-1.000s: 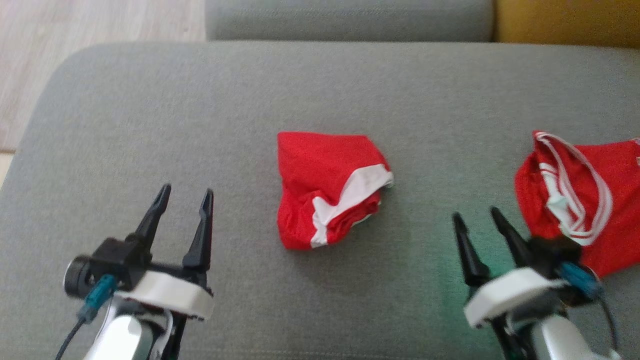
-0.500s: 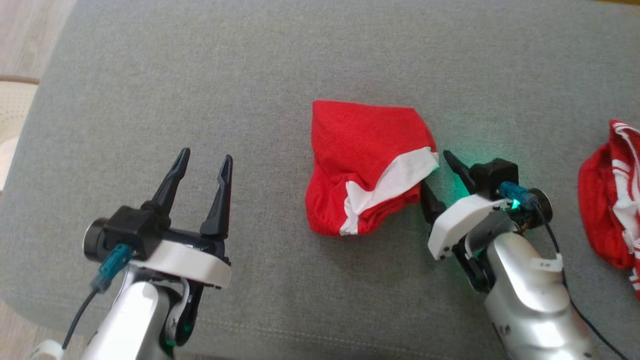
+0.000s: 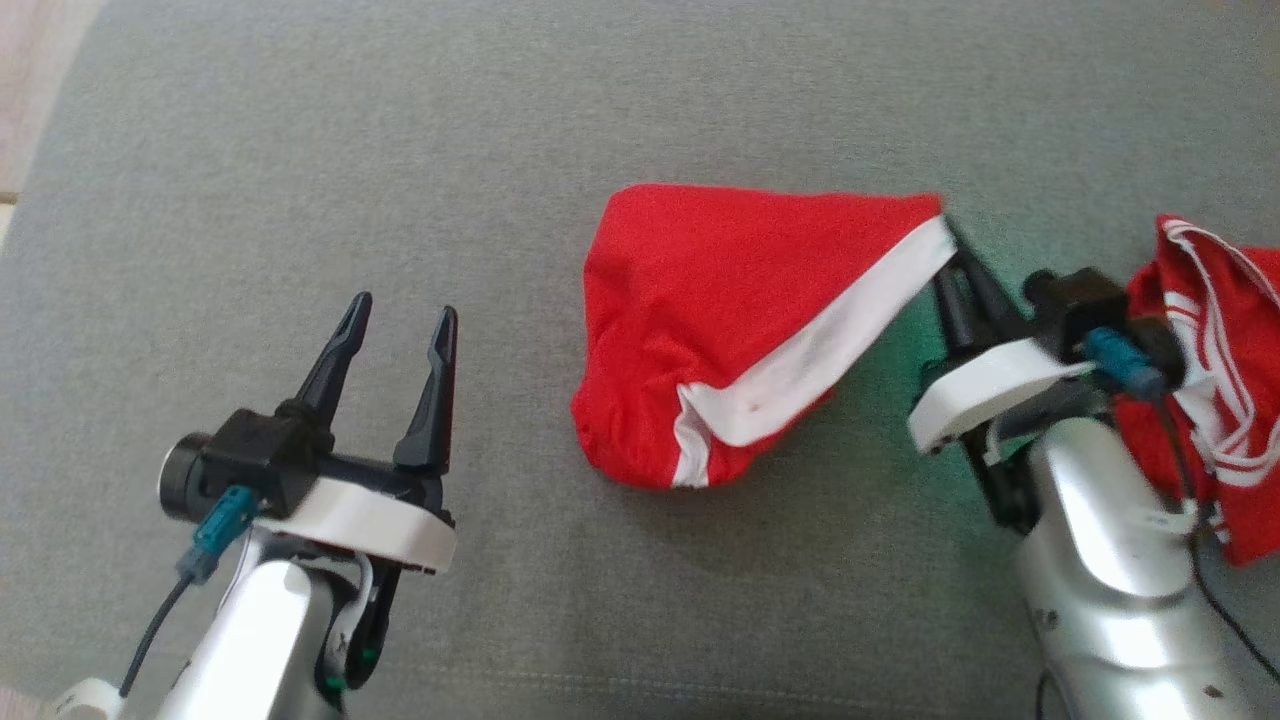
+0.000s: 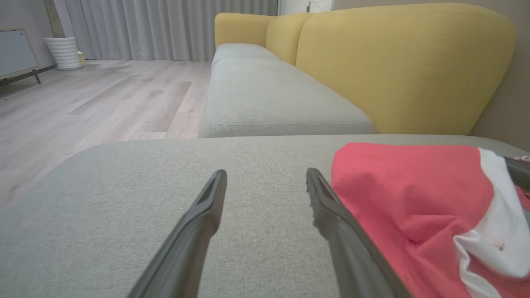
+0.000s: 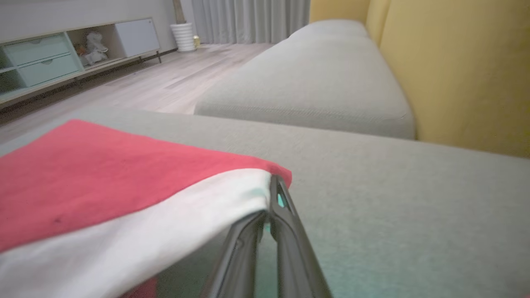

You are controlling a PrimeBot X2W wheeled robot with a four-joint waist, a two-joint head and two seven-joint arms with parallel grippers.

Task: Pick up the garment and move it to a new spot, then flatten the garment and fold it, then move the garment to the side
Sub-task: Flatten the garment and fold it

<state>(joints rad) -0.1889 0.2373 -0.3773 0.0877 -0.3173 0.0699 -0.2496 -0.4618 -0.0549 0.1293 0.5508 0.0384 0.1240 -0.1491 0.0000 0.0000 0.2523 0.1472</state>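
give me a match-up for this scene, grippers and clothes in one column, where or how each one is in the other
Column one
1. left gripper
2. right gripper
3. red garment
4. striped garment

Column two
A. beside the right forearm, at the far right
B. open, over bare cushion
C. shut on a corner at the white band
D. mid-cushion, one corner stretched toward the right

Pairs: 1-B, 2-C, 3-D, 4-A

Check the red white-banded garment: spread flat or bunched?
Bunched. The red white-banded garment lies doubled on the grey fabric cushion; the right claw, shut on its white corner, stretches one side.
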